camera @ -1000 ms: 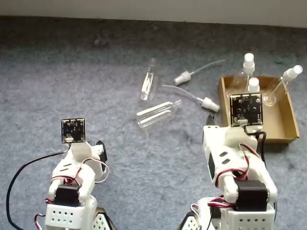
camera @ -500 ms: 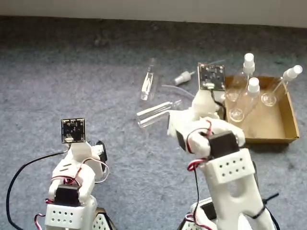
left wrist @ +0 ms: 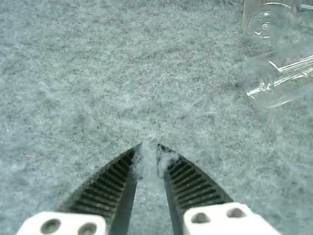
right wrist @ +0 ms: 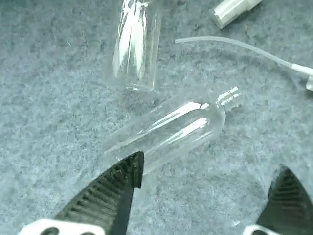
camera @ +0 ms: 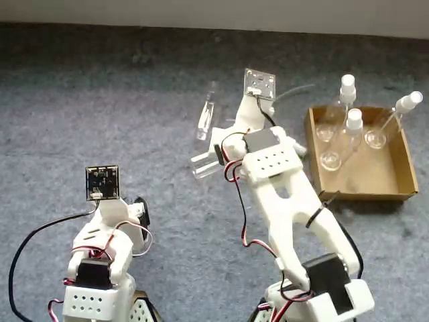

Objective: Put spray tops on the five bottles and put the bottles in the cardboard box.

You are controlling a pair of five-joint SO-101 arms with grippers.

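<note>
Two clear bottles without tops lie on the grey carpet: one (camera: 207,115) farther back and one (camera: 203,164) nearer, partly under my right arm (camera: 268,161). In the right wrist view my right gripper (right wrist: 211,164) is open just above the nearer bottle (right wrist: 166,129), with one finger beside its base. The other bottle (right wrist: 134,44) lies beyond it. Two loose spray tops (right wrist: 232,9) (right wrist: 308,73) with thin tubes lie close by. Three capped bottles (camera: 352,124) stand in the cardboard box (camera: 392,181). My left gripper (left wrist: 149,147) is shut and holds nothing.
My left arm (camera: 107,235) is folded back at the front left, away from the bottles. The box stands at the right of the carpet. Open carpet lies at the left and along the back.
My right arm has swung left from the box and stretched out over the two loose bottles. The left arm has not moved.
</note>
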